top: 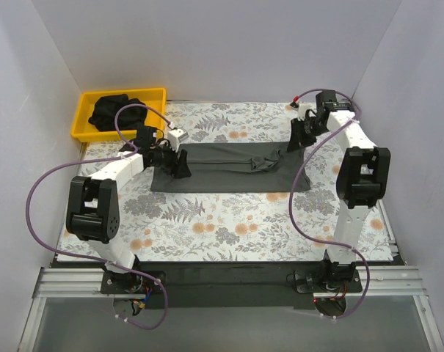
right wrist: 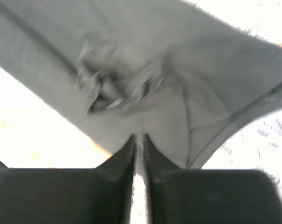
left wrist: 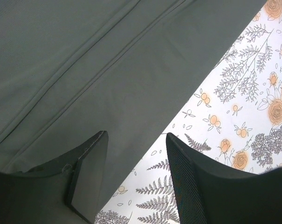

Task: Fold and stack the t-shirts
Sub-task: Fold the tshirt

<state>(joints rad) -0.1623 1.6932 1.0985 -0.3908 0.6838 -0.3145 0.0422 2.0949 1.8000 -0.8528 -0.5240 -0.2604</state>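
Floral worktop [top: 229, 220]: flat dark grey cloth t-shirt [top: 214, 176]; left tool [left wrist: 136, 135] apart at edge; right tool [right wrist: 138, 137] blurred, nearly shut.

A bench [top: 229, 220] covered in a white floral-print cloth. A dark grey t-shirt [top: 222, 167], folded into a long band, lies flat across its middle. A yellow tray [top: 86, 117] holding a black cloth heap [top: 115, 111] sits at the far left corner.
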